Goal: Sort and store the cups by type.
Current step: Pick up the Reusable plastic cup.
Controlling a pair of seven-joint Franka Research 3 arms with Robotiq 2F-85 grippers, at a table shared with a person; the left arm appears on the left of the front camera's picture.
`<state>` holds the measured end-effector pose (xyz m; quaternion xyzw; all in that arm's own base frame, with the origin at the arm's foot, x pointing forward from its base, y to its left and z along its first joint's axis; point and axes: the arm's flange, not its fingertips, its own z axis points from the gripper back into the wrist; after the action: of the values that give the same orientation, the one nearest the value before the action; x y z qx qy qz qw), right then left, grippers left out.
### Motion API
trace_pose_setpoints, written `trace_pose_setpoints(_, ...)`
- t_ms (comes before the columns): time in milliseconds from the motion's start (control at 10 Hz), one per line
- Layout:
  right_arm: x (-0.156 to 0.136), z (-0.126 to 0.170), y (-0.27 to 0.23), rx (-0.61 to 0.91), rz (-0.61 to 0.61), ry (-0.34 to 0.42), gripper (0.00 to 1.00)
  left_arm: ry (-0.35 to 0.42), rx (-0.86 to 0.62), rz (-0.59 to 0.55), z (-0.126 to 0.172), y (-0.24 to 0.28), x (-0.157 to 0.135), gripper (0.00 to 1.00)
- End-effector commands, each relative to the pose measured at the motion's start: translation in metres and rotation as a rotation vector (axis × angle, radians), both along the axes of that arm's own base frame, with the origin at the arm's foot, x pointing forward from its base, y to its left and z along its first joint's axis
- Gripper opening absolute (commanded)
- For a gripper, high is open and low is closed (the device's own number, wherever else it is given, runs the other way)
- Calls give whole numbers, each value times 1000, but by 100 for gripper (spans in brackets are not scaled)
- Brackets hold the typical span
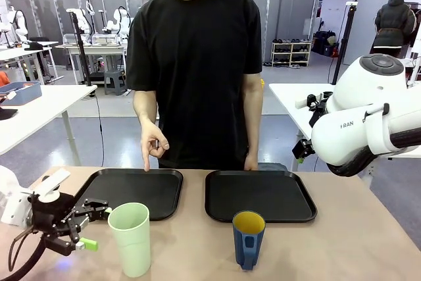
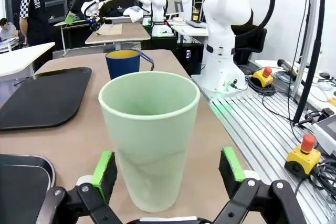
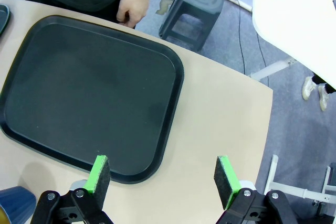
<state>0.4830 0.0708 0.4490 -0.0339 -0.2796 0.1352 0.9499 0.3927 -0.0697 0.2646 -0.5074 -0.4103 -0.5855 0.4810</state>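
I am holding my left gripper (image 2: 168,169) wide open low over the tan table (image 1: 197,248). Its green pads (image 2: 104,174) are standing either side of the tall pale green plain tapered tumbler (image 2: 149,140) without touching it, so it is gripping nothing yet (closing here would, I judge, take the tumbler near its base). The tumbler is standing upright near the table's front edge, just in front of the left flat black tray (image 1: 131,192). The person's hand (image 1: 153,144) is pointing a finger down at that tray, probably marking where the tumbler belongs. The shorter dark blue cup with yellow inside (image 1: 248,238) is standing upright just in front of the right black tray (image 1: 260,195). My right gripper (image 3: 161,174) is hanging above that tray's near corner, jaws spread wide and empty, likely kept clear for the blue cup.
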Motion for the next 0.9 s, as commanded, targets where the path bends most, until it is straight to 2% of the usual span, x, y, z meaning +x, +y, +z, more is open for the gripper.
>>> trace_pose_setpoints(0,1,0,-1,-1,-2,1,100,-31,-33,30,-32,-3,-1,100)
trace_pose_setpoints(200,1,0,-1,-1,-2,1,100,-40,35,78,-34,-5,2,100)
trace_pose_setpoints(800,1,0,-1,-1,-2,1,100,-31,57,31,-37,-12,5,100)
